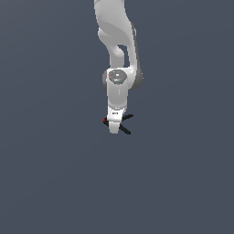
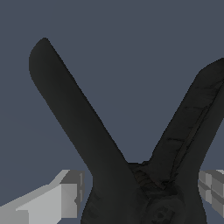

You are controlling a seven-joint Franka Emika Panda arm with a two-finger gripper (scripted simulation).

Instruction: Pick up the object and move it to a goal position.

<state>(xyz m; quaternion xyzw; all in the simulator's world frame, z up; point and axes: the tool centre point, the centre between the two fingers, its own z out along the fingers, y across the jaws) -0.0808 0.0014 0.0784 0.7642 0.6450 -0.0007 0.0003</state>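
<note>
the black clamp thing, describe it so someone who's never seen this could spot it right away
Follow the white robot arm down the plain grey scene to its gripper. The object sits right at the gripper: thin black arms crossed in an X, with a tiny red tip on the exterior view's left. It is the only dark thing there.

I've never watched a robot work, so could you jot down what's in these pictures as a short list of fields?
Arm: one white arm reaching down from above
Gripper: at the clamp, one finger on each side
Object: black clamp, two arms spread in a V, small red tip in the exterior view
Contact: cannot tell if the fingers touch it
Surface: plain grey-blue floor
</note>
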